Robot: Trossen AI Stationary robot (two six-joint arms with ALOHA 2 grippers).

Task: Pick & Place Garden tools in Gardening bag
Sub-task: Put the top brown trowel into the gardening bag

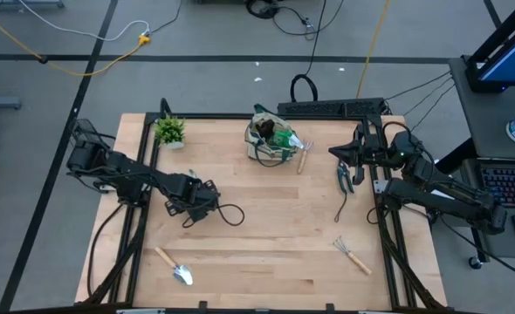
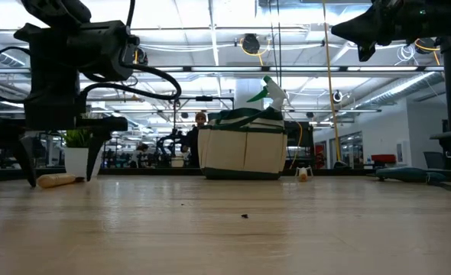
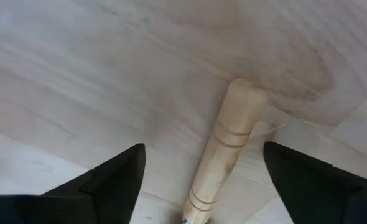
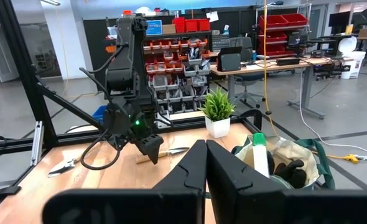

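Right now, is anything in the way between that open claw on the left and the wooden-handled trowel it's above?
Nothing visible. The left gripper is open, and the left wrist view shows the trowel handle lying on the bare table between its fingers, with no other object between them.

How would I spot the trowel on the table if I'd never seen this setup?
Start at the wooden table and go to its front left corner, the far corner from the bag. The trowel lies flat there, below the left end effector. Unlike the pronged rake at the front right, it ends in a solid silver scoop.
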